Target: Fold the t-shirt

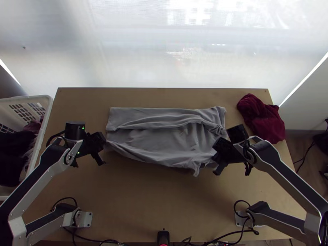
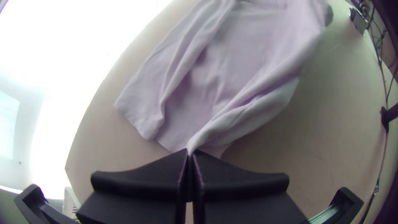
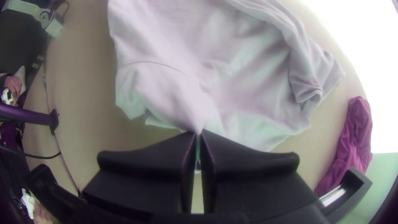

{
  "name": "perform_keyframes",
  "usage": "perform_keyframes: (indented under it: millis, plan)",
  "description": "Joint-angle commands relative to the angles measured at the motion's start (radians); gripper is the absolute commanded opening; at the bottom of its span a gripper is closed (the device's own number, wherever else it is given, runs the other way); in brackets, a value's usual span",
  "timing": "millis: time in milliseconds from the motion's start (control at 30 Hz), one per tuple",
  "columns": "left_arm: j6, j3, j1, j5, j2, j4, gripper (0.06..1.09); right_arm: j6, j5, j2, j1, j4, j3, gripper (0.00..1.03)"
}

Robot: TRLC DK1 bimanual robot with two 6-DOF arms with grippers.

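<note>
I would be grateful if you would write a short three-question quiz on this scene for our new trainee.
1. True or false: the left gripper is shut on the grey t-shirt, while the right gripper is open.
2. In the top view, what lies right of the t-shirt?
a) a yellow sponge
b) a dark red cloth
c) a blue towel
3. Fill in: in that view, the white basket is at the table's ____ side.
Key: 1 false (both are shut on it); 2 b; 3 left.

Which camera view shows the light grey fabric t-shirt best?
The top view: it takes in nearly all of the light grey fabric t-shirt, with a long fold along its far side. The left wrist view shows an edge pinched in the black left gripper; the right wrist view shows the other end, pinched in the black right gripper.
</note>
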Motion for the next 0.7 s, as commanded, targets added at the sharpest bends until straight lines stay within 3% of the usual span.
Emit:
perform_keyframes:
  millis: [0,367,667]
  plan:
    - [-0.025,0.159,0.082,0.009,0.212,0.084,0.10,-0.030,-0.015,0.139,-0.081,0.048,0.106,0.03]
    - [-0.094,0.285,0.119,0.009,0.370,0.133,0.10,-0.046,-0.017,0.317,-0.140,0.069,0.265,0.03]
    - [-0.080,0.236,0.075,0.007,0.381,0.131,0.10,-0.047,-0.017,0.467,-0.187,0.069,0.376,0.03]
